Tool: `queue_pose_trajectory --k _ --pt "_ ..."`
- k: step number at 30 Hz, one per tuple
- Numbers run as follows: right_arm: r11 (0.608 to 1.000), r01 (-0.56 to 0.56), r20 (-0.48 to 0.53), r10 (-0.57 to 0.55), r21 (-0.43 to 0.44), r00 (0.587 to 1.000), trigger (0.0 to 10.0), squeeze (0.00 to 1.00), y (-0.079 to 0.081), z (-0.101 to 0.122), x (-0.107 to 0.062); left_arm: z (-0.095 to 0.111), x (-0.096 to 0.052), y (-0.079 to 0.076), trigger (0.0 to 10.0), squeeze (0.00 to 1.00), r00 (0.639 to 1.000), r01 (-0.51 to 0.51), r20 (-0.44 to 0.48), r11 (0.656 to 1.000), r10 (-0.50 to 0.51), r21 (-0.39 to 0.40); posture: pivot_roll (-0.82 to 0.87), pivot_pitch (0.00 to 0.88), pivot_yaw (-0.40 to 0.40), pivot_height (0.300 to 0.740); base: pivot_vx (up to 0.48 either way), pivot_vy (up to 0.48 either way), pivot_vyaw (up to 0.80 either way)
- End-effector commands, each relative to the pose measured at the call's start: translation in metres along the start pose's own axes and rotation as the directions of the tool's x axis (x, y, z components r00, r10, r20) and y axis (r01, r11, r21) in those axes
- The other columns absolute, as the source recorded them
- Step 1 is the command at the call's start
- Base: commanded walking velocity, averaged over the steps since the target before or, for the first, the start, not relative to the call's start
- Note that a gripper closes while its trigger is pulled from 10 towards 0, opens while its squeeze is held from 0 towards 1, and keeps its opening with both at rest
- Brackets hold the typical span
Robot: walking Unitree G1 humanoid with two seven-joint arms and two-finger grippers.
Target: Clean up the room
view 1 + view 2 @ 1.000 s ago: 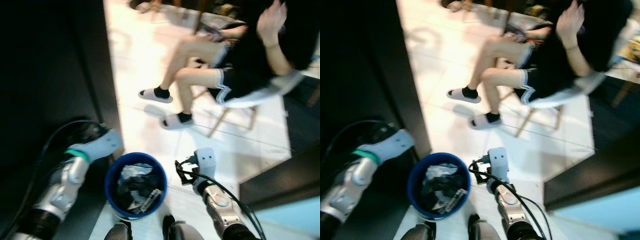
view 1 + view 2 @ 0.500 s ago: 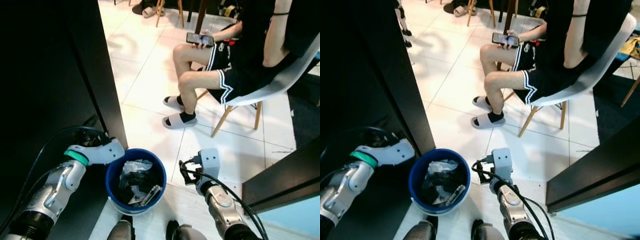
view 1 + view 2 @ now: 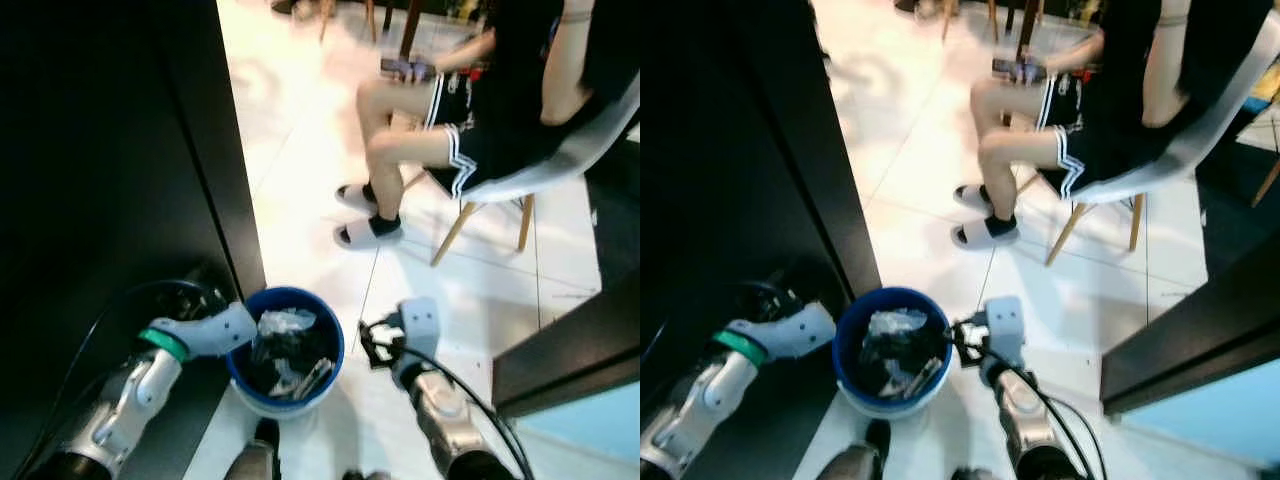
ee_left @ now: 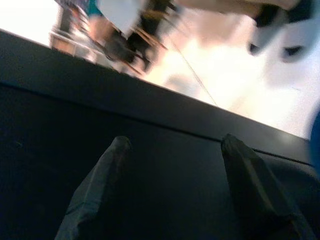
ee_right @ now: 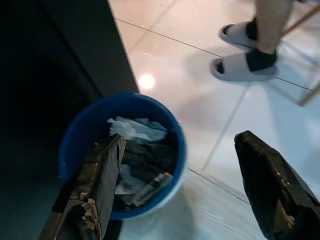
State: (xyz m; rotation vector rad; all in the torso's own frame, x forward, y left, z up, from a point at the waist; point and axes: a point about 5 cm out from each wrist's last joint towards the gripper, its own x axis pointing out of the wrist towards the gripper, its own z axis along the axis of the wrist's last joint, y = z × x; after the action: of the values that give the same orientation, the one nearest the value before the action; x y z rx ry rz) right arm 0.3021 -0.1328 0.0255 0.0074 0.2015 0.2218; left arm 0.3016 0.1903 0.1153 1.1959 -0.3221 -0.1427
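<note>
Head cam, left eye: blue bucket (image 3: 285, 350) sits on the pale tile floor (image 3: 310, 190), near centre, w/ crumpled paper & dark scraps inside. Left arm comes up from the near-left corner, elbow bent, forearm angled toward the bucket; its white wrist housing is just beside the bucket's left rim. Left gripper (image 3: 190, 298) is lost in shade against the dark wall panel (image 3: 110, 150). Right arm rises from the near edge, right of the bucket, wrist turned in toward it; right gripper (image 3: 368, 342) hangs just beside the right rim, not touching that I can tell. Far right, a person (image 3: 480, 110) sits on a white chair (image 3: 560, 160), knees bent, white slides on, phone in hand.

Right eye: same layout, blurred. Bucket between the two wrists; dark furniture edge (image 3: 1190, 330) at right.

Left wrist cam: two black fingers (image 4: 100, 190) spread well apart, nothing between them, pointing at the dark panel; bright floor beyond its edge.

Right wrist cam: fingers (image 5: 97, 185) wide apart, empty, aimed down at the bucket's open top. One fingertip overlaps the bucket's rim in view; contact — can't tell. Person's slides further off on the tile.
</note>
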Motion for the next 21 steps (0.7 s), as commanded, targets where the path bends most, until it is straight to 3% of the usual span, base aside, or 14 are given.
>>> queue_pose_trajectory --k 1,3,6,8,12,15,17,18,19,20,21 --pt "1.000 0.008 -0.039 -0.007 0.011 0.999 10.0 0.00 -0.001 -0.011 -0.006 -0.011 -0.005 -0.002 10.0 0.00 0.999 0.011 -0.032 0.999 -0.009 0.053 0.14 0.178 0.004 0.740 0.000 0.000 0.00" --pt "1.000 0.008 -0.040 -0.008 0.011 0.999 10.0 0.00 -0.001 -0.011 -0.006 -0.017 -0.005 0.000 10.0 0.00 0.997 0.011 -0.082 0.999 -0.006 0.053 0.14 0.178 0.004 0.740 0.000 0.000 0.00" --pt "1.000 0.008 -0.040 -0.007 0.011 0.999 10.0 0.00 -0.001 -0.011 -0.006 -0.017 -0.005 0.001 10.0 0.00 0.996 0.015 -0.085 0.999 -0.011 0.047 0.14 0.178 0.004 0.740 0.000 0.000 0.00" --pt "1.000 0.007 -0.039 -0.007 0.011 0.999 10.0 0.00 -0.001 -0.011 -0.006 -0.014 -0.003 0.002 10.0 0.00 0.998 0.013 -0.065 0.999 -0.010 0.047 0.15 0.182 0.000 0.740 0.000 0.000 0.00" --pt "1.000 0.002 -0.040 -0.001 0.011 0.999 10.0 0.00 0.000 -0.011 -0.005 0.000 0.002 0.008 10.0 0.00 0.992 -0.042 0.126 0.995 0.030 0.091 0.15 0.180 -0.003 0.740 0.000 0.000 0.00" --pt "1.000 0.001 -0.040 0.000 0.011 0.999 10.0 0.00 0.000 -0.010 -0.005 -0.007 0.003 0.008 10.0 0.00 0.993 -0.039 0.111 0.993 0.026 0.114 0.15 0.180 -0.003 0.740 0.000 0.000 0.00" --pt "1.000 0.002 -0.040 -0.002 0.011 0.999 10.0 0.00 0.000 -0.010 -0.004 -0.022 0.003 0.009 10.0 0.00 0.999 -0.031 0.010 0.988 0.030 0.152 0.14 0.179 0.001 0.740 0.000 0.000 0.00" --pt "1.000 0.004 -0.041 -0.003 0.011 0.999 10.0 0.00 0.000 -0.010 -0.005 -0.049 0.001 0.009 10.0 0.00 0.979 0.007 -0.203 0.979 0.035 0.203 0.14 0.179 0.001 0.740 0.000 0.000 0.00" --pt "1.000 0.005 -0.041 -0.004 0.011 0.999 10.0 0.00 0.000 -0.010 -0.005 -0.067 -0.003 0.010 10.0 0.00 0.935 0.044 -0.352 0.973 0.040 0.229 0.14 0.179 0.001 0.740 0.000 0.000 0.00" --pt "1.000 0.007 -0.041 -0.007 0.012 0.999 10.0 0.00 -0.001 -0.011 -0.005 -0.081 -0.010 0.013 10.0 0.00 0.886 0.053 -0.460 0.975 0.054 0.217 0.14 0.179 0.001 0.740 0.000 0.000 0.00" --pt "1.000 0.007 -0.041 -0.007 0.012 0.999 10.0 0.00 -0.001 -0.011 -0.005 -0.081 -0.010 0.013 10.0 0.00 0.886 0.053 -0.460 0.975 0.054 0.217 0.14 0.179 0.001 0.740 0.000 0.000 0.00"
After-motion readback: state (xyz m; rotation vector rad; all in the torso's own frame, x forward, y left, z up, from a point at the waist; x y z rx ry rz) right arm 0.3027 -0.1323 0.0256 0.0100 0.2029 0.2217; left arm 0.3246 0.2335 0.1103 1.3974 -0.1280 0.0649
